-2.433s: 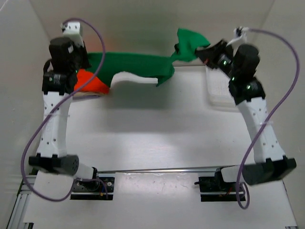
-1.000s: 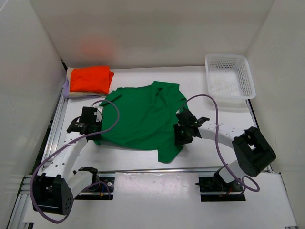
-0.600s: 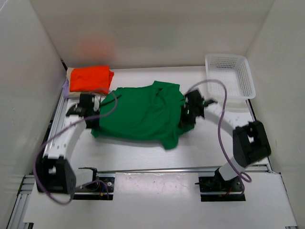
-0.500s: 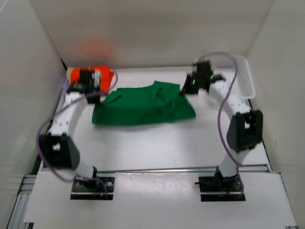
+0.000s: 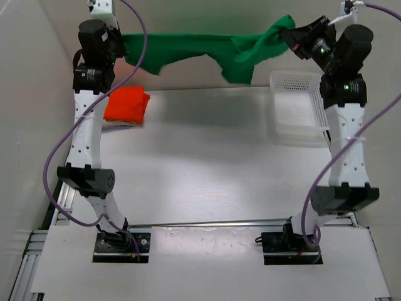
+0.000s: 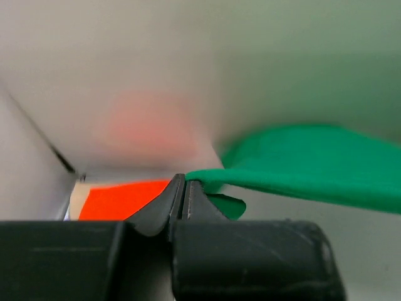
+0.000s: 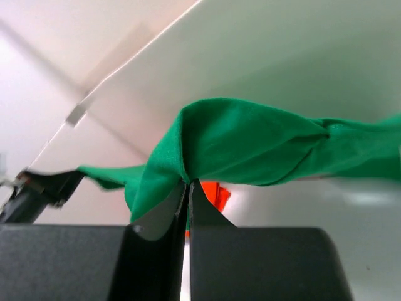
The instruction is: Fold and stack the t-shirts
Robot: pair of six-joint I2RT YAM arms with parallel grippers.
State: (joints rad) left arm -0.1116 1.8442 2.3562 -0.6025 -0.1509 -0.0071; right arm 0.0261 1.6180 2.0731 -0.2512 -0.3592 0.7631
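Stretching leftward from above the basket (image 5: 299,106), the green shirt (image 5: 188,47) hangs in the air between the left claw (image 5: 123,42) and the right claw (image 5: 288,35) — each pinching one end.

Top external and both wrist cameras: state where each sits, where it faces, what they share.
Top external: above, behind the bases, looking down on the table; both arms show, left pincer and right pincer stretching the green t-shirt aloft.
Left wrist: on that wrist, looking along its shut fingers clamping the shirt's edge; orange-red t-shirt below.
Right wrist: on that wrist, looking along its shut fingers pinching bunched green cloth.
Shared: all three show both shirts.
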